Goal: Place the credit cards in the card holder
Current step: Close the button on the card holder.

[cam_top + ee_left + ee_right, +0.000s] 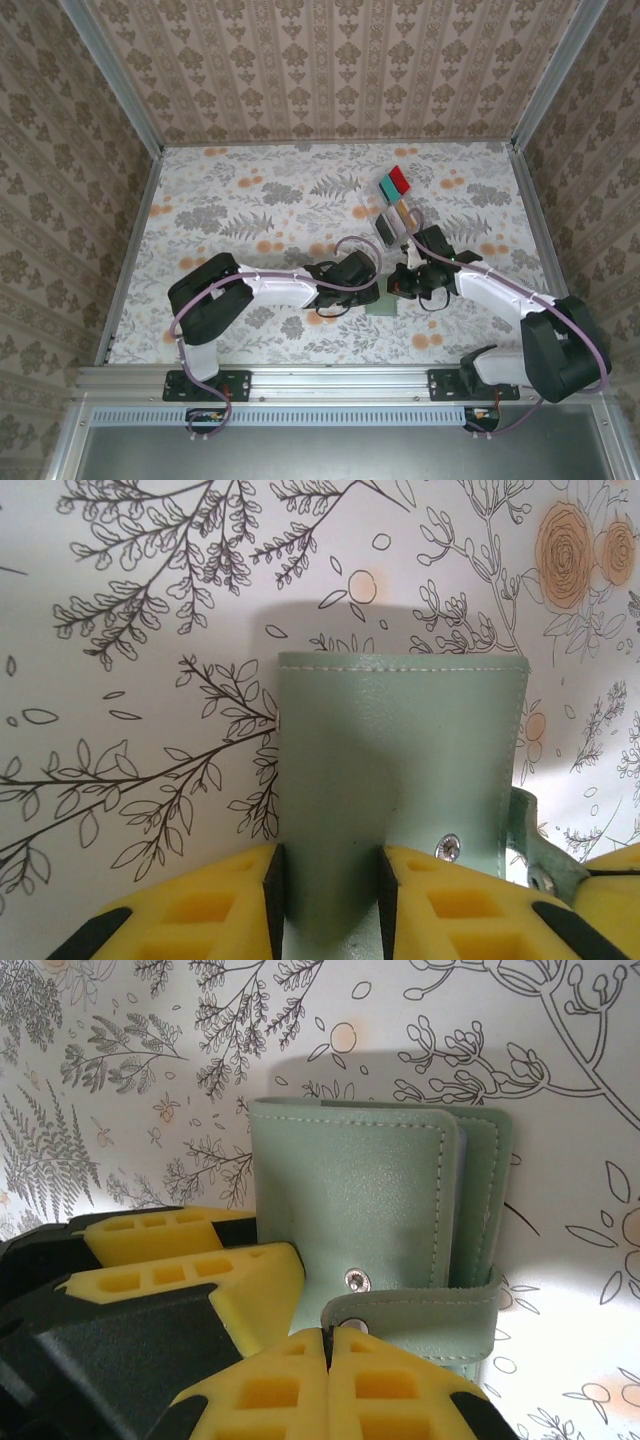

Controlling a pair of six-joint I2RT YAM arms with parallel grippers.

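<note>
The grey-green card holder (383, 305) (420, 740) (350, 1200) lies shut between my two grippers at the middle front of the table. My left gripper (368, 288) (330, 865) is part open around its left part, and the cover fills the gap between both pads. Its yellow fingers (190, 1270) show against the holder's left edge in the right wrist view. My right gripper (405, 283) (327, 1335) is shut on the end of the snap strap (430, 1315), which is undone. The credit cards sit behind them: red (400, 179), teal (388, 188), tan (401, 211) and dark (385, 228).
The cards rest in a clear plastic divided tray (365, 210) just behind the grippers. Patterned walls close in the back and both sides. Both arms reach inward from the near rail, with cables looping over them.
</note>
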